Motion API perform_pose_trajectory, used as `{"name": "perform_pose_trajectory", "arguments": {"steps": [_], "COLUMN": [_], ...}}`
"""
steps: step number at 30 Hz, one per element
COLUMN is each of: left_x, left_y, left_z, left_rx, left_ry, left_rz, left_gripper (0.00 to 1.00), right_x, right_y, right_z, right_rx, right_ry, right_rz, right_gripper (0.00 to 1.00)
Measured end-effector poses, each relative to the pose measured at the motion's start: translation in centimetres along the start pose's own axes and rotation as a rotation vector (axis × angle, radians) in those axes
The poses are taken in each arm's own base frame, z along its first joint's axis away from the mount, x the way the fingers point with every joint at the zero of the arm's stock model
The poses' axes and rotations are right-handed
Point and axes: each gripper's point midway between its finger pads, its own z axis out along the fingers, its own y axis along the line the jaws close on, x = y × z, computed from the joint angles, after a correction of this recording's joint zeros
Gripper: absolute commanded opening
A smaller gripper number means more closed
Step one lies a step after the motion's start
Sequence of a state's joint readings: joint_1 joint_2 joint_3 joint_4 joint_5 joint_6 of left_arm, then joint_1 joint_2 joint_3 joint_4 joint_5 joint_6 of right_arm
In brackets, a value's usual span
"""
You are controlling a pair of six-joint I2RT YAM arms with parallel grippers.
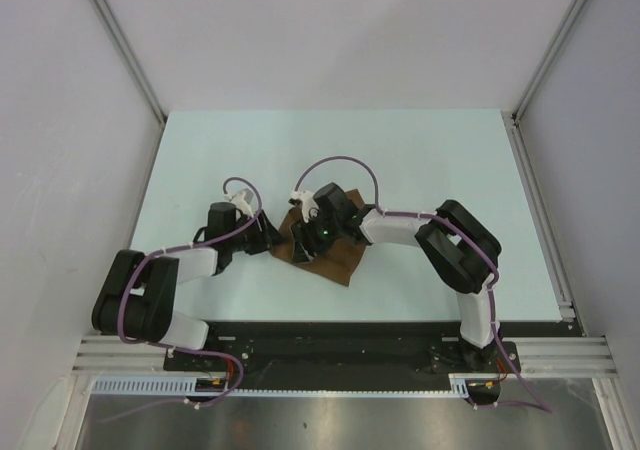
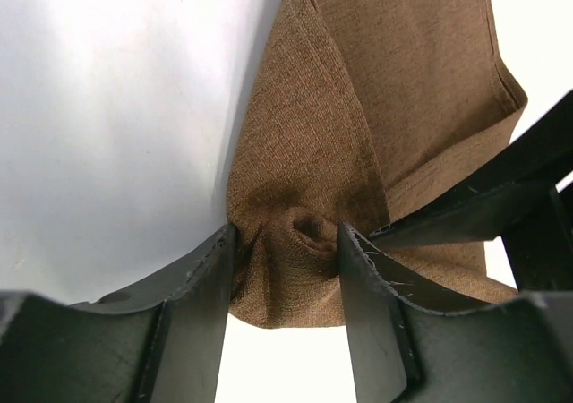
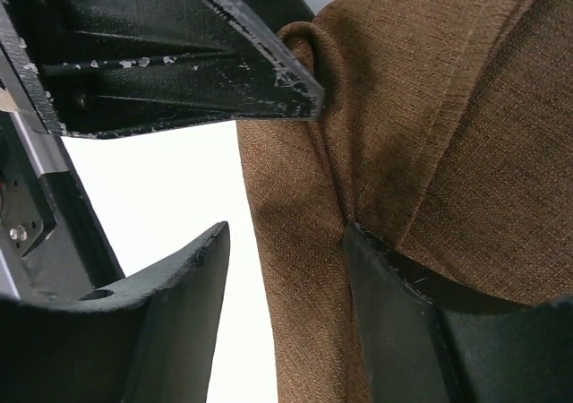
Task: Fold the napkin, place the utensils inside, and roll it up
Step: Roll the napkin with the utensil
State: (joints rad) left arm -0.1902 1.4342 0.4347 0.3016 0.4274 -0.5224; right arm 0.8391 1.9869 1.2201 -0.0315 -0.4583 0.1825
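From above, the napkin (image 1: 340,260) lies mid-frame, with the left gripper (image 1: 270,236) at its left end and the right gripper (image 1: 305,240) over it. The left wrist view shows a bunched fold between parted fingers (image 2: 201,287); I cannot tell whether it is clamped. In the right wrist view, the fingers (image 3: 183,304) stand open astride the cloth's left edge.

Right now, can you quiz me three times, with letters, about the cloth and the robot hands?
1. Where is the napkin?
A. between the left gripper and right gripper
B. on the floor
C. up in the air

2. What colour is it?
A. white
B. brown
C. red

3. The right gripper's jaws are:
A. open
B. shut on a spoon
C. hidden

Answers:
1 A: the top view shows it lying between them.
2 B: every view shows brown cloth.
3 A: bare table shows between its fingers.
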Motion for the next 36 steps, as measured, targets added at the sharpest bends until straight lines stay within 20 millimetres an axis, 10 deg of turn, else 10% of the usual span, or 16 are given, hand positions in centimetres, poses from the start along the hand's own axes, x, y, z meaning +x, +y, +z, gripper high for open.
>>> {"name": "perform_pose_trajectory", "arguments": {"steps": [11, 25, 36], "left_x": [0.8, 1.7, 1.4], "left_y": [-0.5, 0.0, 0.0], "left_z": [-0.3, -0.2, 0.5], "left_rx": [0.049, 0.043, 0.014], "left_ry": [-0.004, 0.03, 0.092], "left_rz": [0.009, -0.006, -0.038], "left_gripper": [0.56, 0.01, 0.0], "right_x": [-0.1, -0.1, -0.4], "right_y": [-0.8, -0.8, -0.9], "right_z": [-0.2, -0.2, -2.5], "right_rx": [-0.046, -0.068, 0.062], "right_ry": [-0.007, -0.005, 0.007], "right_rz": [0.052, 0.062, 0.005], "right_gripper": [0.6, 0.6, 0.64]}}
